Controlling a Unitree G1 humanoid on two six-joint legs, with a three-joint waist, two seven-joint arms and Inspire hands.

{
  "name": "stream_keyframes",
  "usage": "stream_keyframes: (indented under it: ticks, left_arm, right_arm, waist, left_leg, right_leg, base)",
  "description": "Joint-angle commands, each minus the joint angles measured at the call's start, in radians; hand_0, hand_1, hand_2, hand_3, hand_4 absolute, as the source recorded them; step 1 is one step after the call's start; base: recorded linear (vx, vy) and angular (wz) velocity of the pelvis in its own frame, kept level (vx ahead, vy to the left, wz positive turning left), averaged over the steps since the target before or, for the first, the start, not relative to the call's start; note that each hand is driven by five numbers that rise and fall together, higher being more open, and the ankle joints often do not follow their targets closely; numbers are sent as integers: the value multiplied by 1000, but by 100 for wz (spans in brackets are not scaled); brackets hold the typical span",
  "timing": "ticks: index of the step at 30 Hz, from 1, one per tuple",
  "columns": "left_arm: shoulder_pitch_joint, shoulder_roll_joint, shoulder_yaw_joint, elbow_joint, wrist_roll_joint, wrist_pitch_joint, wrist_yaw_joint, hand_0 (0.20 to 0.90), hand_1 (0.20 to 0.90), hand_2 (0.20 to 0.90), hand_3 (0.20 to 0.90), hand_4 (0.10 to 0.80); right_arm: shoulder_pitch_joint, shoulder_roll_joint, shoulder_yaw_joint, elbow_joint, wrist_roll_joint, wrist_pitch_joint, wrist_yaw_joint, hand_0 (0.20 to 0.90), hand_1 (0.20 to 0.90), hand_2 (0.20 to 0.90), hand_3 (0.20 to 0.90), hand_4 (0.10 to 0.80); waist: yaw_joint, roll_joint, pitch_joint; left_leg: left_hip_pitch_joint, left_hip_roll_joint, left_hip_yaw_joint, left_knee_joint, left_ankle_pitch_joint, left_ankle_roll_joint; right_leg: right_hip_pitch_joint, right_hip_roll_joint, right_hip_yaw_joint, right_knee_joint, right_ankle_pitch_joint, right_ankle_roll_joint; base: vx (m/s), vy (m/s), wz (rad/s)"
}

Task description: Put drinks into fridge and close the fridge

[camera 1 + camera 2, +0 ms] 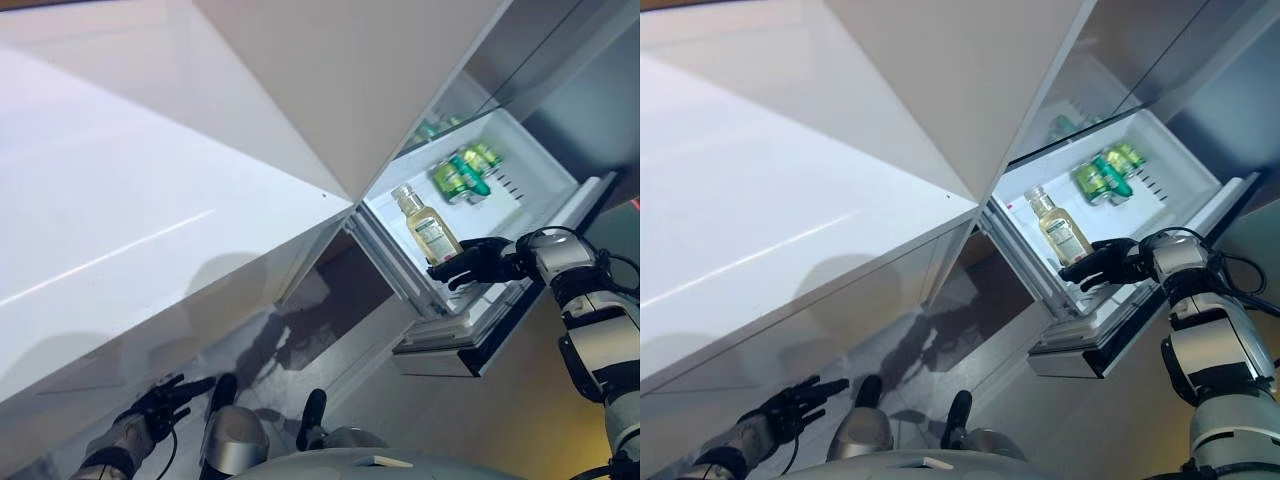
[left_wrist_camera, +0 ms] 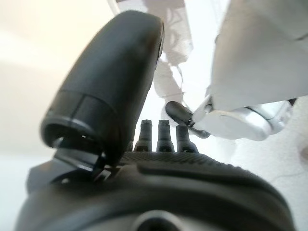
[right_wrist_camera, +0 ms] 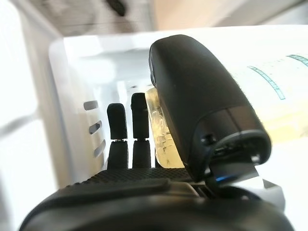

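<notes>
A clear bottle of yellow drink with a white label lies in the white fridge bin, cap pointing away from me. My right hand is at the bottle's base, closed on it. In the right wrist view the bottle shows just past the thumb, beside the straight fingers. Several green cans lie deeper in the same bin. My left hand hangs low at the lower left, open and holding nothing.
A large white countertop fills the left and top of the view. Below the bin a lower drawer ledge sticks out. A dark patch of floor lies between the counter and the bin.
</notes>
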Motion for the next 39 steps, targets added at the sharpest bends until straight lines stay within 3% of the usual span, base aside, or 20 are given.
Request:
stream_keyframes:
  ticks: [1, 15, 31, 33, 34, 35, 39]
  left_arm:
    - [-1, 59, -42, -47, -46, -17, 7, 900, 900, 900, 900, 800]
    - [-4, 64, -38, -88, -75, -9, 9, 900, 900, 900, 900, 800]
    - [-9, 68, -40, -87, -86, -3, 37, 900, 900, 900, 900, 800]
    - [-10, 71, -41, -84, -91, -6, 35, 900, 900, 900, 900, 800]
    - [-11, 71, -41, -85, -92, -7, 34, 900, 900, 900, 900, 800]
    - [-11, 72, -41, -83, -90, -9, 29, 900, 900, 900, 900, 800]
    - [-13, 70, -44, -85, -91, -11, 34, 900, 900, 900, 900, 800]
  right_arm:
    - [-146, -125, 75, 12, 18, 7, -21, 300, 300, 300, 200, 100]
    - [-224, -154, 99, 79, -37, 36, -44, 300, 300, 300, 200, 100]
    - [-279, -171, 128, 130, -170, 53, -48, 300, 300, 300, 200, 100]
    - [-284, -169, 131, 134, -161, 57, -61, 321, 321, 321, 225, 125]
    - [-284, -169, 131, 132, -161, 58, -63, 707, 707, 707, 675, 575]
    - [-285, -169, 132, 134, -158, 57, -65, 900, 900, 900, 900, 800]
    - [-285, -167, 128, 132, -153, 57, -79, 900, 900, 900, 900, 800]
  waist:
    - [16, 44, 14]
    - [43, 53, 51]
    - [56, 50, 59]
    - [57, 51, 64]
    - [57, 52, 65]
    - [57, 53, 66]
    - [57, 54, 67]
  left_leg:
    - [-66, -66, 5, -12, -53, 85]
    - [-131, -80, -21, -14, -30, 77]
    - [-147, -85, -25, -3, -33, 81]
    - [-150, -85, -23, -3, -34, 82]
    - [-151, -84, -23, -3, -33, 81]
    - [-152, -85, -24, -3, -33, 81]
    - [-153, -86, -22, -2, -34, 82]
  right_leg:
    - [-33, 90, 13, 24, -10, 13]
    - [-92, 74, -27, 40, -12, 6]
    - [-106, 65, -32, 50, -11, 9]
    - [-109, 65, -33, 51, -12, 8]
    - [-111, 64, -34, 52, -12, 9]
    - [-113, 64, -34, 53, -12, 9]
    - [-113, 63, -35, 54, -13, 9]
  base:
    - [-82, -2, 20]
    - [-14, 25, 7]
    - [7, 3, 2]
    - [0, 0, 0]
    - [0, 0, 0]
    - [-14, 7, 3]
    - [-2, 2, 2]
